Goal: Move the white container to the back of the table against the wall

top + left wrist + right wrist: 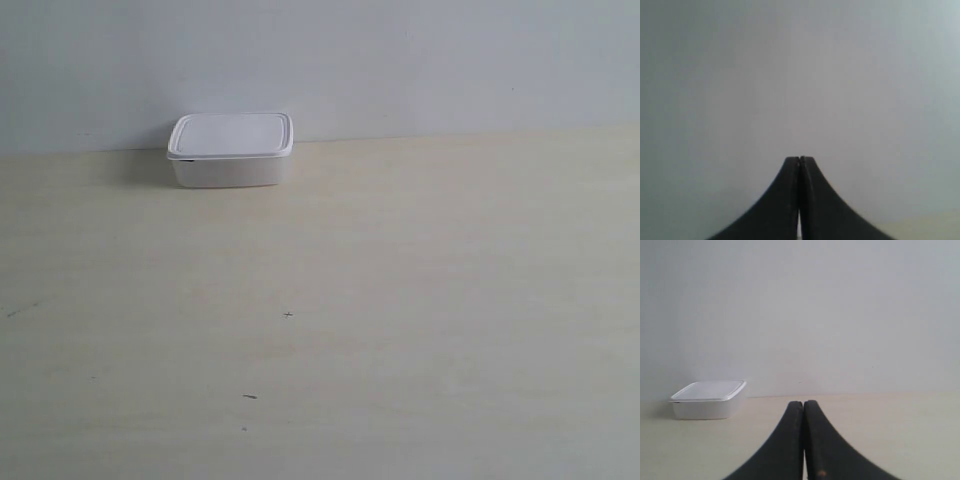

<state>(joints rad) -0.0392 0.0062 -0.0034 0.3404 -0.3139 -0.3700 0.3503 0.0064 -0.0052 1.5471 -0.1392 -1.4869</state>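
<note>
And there's the white container (231, 150), sitting flat right at the back edge of the desk (400, 300), along the left stretch of that edge in the exterior view. Its rear side is up against the wall (400, 60), though whether it truly touches is too fine to call. Neither arm shows in the exterior view. The left hand (800, 161) is pinched closed on nothing, facing bare wall. The right hand (803, 404) is closed and empty too, high over the desk and well apart from the white container. By my reading the job looks done, with nothing left but perhaps a final nudge if a gap remains.
</note>
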